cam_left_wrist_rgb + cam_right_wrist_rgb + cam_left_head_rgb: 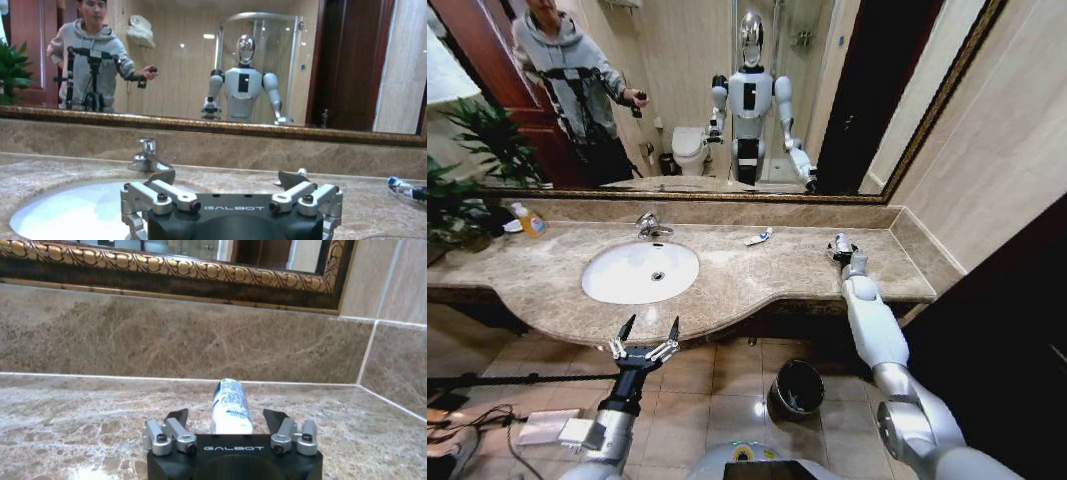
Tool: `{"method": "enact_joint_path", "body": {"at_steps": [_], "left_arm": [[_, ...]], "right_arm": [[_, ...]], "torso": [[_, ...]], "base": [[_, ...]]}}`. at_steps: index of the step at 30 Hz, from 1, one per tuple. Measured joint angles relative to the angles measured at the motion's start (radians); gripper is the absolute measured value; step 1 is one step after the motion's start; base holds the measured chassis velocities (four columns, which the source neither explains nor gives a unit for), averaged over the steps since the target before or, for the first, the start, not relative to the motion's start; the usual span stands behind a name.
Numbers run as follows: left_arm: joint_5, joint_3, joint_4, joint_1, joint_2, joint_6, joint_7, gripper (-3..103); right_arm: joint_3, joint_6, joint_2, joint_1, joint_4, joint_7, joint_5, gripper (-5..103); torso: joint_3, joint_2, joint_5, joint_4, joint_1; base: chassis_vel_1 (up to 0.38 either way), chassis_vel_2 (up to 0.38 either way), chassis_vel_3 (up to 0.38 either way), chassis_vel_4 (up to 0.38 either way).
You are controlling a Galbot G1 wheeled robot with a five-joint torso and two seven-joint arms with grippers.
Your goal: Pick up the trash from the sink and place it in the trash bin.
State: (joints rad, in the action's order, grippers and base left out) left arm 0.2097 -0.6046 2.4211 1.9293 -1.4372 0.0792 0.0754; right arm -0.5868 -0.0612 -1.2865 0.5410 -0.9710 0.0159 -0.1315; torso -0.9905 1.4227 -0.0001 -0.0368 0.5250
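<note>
The white oval sink (617, 285) is set in the beige marble counter, with its chrome faucet (652, 228) behind it. A white tube with a blue end (759, 237) lies on the counter right of the faucet, also seen as the tube (399, 183) in the left wrist view. My right gripper (842, 247) is low over the counter's right end. In its wrist view the right gripper (225, 415) is open, with a white, blue-printed tube (230, 400) between its fingers, which do not touch it. My left gripper (647, 334) hangs open in front of the counter edge, facing the sink (60, 212). The black trash bin (797, 388) stands on the floor below.
An orange soap bottle (530, 220) and a plant (467, 170) occupy the counter's left end. A gold-framed mirror (727, 100) runs along the back wall, and the side wall closes the counter on the right. Cables and a white box (542, 425) lie on the tiled floor at left.
</note>
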Motion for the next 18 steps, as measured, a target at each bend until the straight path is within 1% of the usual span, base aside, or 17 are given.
{"method": "enact_joint_path", "body": {"at_steps": [1,2,4,6,7,8,9,10,11,13,16,17,18], "left_arm": [[0.000,0.000,0.000,0.000,0.000,0.000,0.000,100],[0.000,0.000,0.000,0.000,0.000,0.000,0.000,100],[0.000,0.000,0.000,0.000,0.000,0.000,0.000,100],[0.000,0.000,0.000,0.000,0.000,0.000,0.000,100],[0.000,0.000,0.000,0.000,0.000,0.000,0.000,100],[0.000,0.000,0.000,0.000,0.000,0.000,0.000,100],[0.000,0.000,0.000,0.000,0.000,0.000,0.000,100],[0.000,0.000,0.000,0.000,0.000,0.000,0.000,100],[0.000,0.000,0.000,0.000,0.000,0.000,0.000,100],[0.000,0.000,0.000,0.000,0.000,0.000,0.000,100],[0.000,0.000,0.000,0.000,0.000,0.000,0.000,100],[0.000,0.000,0.000,0.000,0.000,0.000,0.000,100],[0.000,0.000,0.000,0.000,0.000,0.000,0.000,100]], "right_arm": [[0.000,0.000,0.002,0.003,-0.001,0.001,-0.004,73],[0.000,0.000,0.002,0.003,-0.001,0.001,-0.004,73],[-0.001,-0.002,0.007,0.011,-0.009,0.002,-0.016,65],[-0.001,-0.003,0.009,0.013,-0.012,0.002,-0.021,65],[-0.001,-0.005,0.013,0.018,-0.017,0.003,-0.027,57],[-0.001,-0.005,0.013,0.018,-0.017,0.003,-0.027,57],[-0.001,-0.007,0.016,0.020,-0.022,0.003,-0.032,52],[-0.001,-0.008,0.017,0.021,-0.024,0.003,-0.033,52],[-0.001,-0.011,0.019,0.023,-0.031,0.004,-0.038,44],[-0.001,-0.013,0.020,0.024,-0.036,0.005,-0.040,44],[-0.001,-0.019,0.020,0.028,-0.048,0.006,-0.044,33],[-0.001,-0.019,0.020,0.028,-0.048,0.006,-0.044,33],[-0.001,-0.020,0.020,0.029,-0.052,0.006,-0.044,30]], "torso": [[0.000,0.000,0.0002,0.0000,0.000],[0.000,0.000,0.0002,0.0000,0.000],[0.000,0.000,0.0001,0.0000,0.000],[0.000,0.000,0.0001,0.0000,0.000],[0.000,0.000,0.0001,0.0000,0.000],[0.000,0.000,0.0001,0.0000,0.000],[0.000,0.000,0.0001,0.0001,0.000],[0.000,0.000,0.0001,0.0001,0.000],[0.000,0.000,0.0001,0.0001,0.000],[0.000,0.000,0.0001,0.0000,0.000],[0.000,0.000,0.0001,0.0000,0.000],[0.000,0.000,0.0001,0.0000,0.000],[0.000,0.000,0.0001,0.0000,0.000]], "base": [[0.000,0.000,0.000,0.000],[0.000,0.000,0.000,0.000],[0.000,0.000,0.000,0.000],[0.000,0.000,0.000,0.000],[0.000,0.000,0.000,0.000],[0.000,0.000,0.000,0.000],[0.000,0.000,0.000,0.000],[0.000,0.000,0.000,0.000],[0.000,0.000,0.000,0.000],[0.000,0.000,0.000,0.000],[0.000,0.000,0.000,0.000],[0.000,0.000,0.000,0.000],[0.000,0.000,0.000,0.000]]}}
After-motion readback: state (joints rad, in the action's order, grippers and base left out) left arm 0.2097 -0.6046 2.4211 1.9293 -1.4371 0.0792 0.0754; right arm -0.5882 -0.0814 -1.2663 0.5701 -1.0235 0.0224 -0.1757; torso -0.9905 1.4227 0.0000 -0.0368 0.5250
